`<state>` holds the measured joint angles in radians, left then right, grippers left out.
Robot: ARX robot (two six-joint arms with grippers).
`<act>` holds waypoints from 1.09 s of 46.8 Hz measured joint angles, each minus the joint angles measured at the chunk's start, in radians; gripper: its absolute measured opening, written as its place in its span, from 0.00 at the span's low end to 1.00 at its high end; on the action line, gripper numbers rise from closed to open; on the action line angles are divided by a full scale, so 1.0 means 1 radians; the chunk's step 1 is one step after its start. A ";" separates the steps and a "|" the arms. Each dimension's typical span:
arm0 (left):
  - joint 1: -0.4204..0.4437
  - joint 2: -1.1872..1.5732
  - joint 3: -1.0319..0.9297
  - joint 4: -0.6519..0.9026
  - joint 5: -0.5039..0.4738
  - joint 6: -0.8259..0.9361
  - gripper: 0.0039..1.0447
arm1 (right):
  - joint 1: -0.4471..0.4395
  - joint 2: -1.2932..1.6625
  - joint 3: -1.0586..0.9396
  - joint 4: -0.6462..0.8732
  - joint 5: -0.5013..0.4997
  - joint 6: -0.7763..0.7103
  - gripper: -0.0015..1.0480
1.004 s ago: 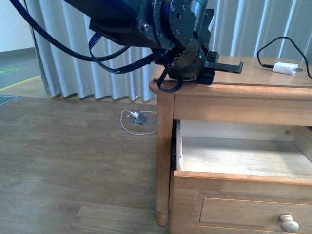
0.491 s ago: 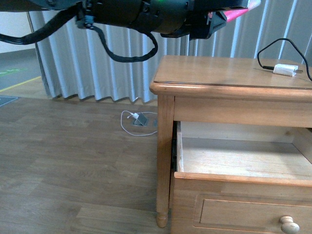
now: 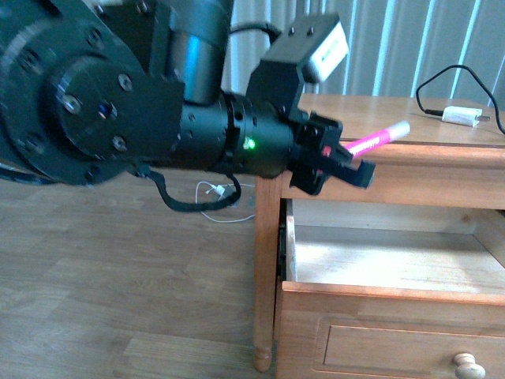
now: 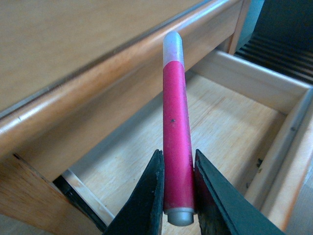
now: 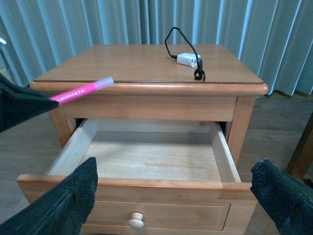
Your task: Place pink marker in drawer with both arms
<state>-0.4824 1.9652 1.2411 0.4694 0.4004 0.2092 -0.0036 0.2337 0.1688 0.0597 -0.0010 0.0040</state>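
My left gripper (image 3: 341, 162) is shut on the pink marker (image 3: 377, 140), which points its white tip up and right, in front of the table's top edge, above the open drawer (image 3: 394, 294). In the left wrist view the marker (image 4: 175, 127) sits between the jaws of that gripper (image 4: 178, 196), over the drawer's left part (image 4: 215, 122). In the right wrist view the marker (image 5: 80, 91) juts from the left gripper, above the drawer (image 5: 146, 183) with its round knob (image 5: 136, 221). My right gripper (image 5: 176, 196) is open and empty, before the drawer front.
A white charger block with black cable (image 3: 461, 114) lies on the wooden bedside table's top (image 3: 371, 118); it shows in the right wrist view too (image 5: 188, 59). Curtains hang behind. A floor socket with a white cable (image 3: 217, 193) lies left of the table leg.
My left arm has lifted off the table top with the marker, swung high, then come down in front of the table edge above the open drawer. The drawer has stayed open.
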 joint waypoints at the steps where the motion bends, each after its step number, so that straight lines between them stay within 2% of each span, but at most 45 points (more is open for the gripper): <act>1: -0.002 0.018 0.010 -0.001 -0.005 0.001 0.14 | 0.000 0.000 0.000 0.000 0.000 0.000 0.92; 17: -0.050 0.196 0.190 -0.071 -0.043 0.016 0.14 | 0.000 0.000 0.000 0.000 0.000 0.000 0.92; 26: -0.070 0.232 0.227 -0.091 -0.064 0.025 0.14 | 0.000 0.000 0.000 0.000 0.000 0.000 0.92; 37: -0.078 0.231 0.219 -0.087 -0.102 0.029 0.45 | 0.000 0.000 0.000 0.000 0.000 0.000 0.92; 45: -0.070 0.197 0.158 -0.019 -0.249 0.016 0.69 | 0.000 0.000 0.000 0.000 0.000 0.000 0.92; 49: -0.056 0.145 0.102 0.010 -0.336 0.001 0.83 | 0.000 0.000 0.000 0.000 0.000 0.000 0.92; 51: -0.043 0.085 0.051 0.019 -0.398 -0.016 0.93 | 0.000 0.000 0.000 0.000 0.000 0.000 0.92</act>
<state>-0.5251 2.0499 1.2922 0.4881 0.0021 0.1936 -0.0036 0.2337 0.1688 0.0597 -0.0010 0.0040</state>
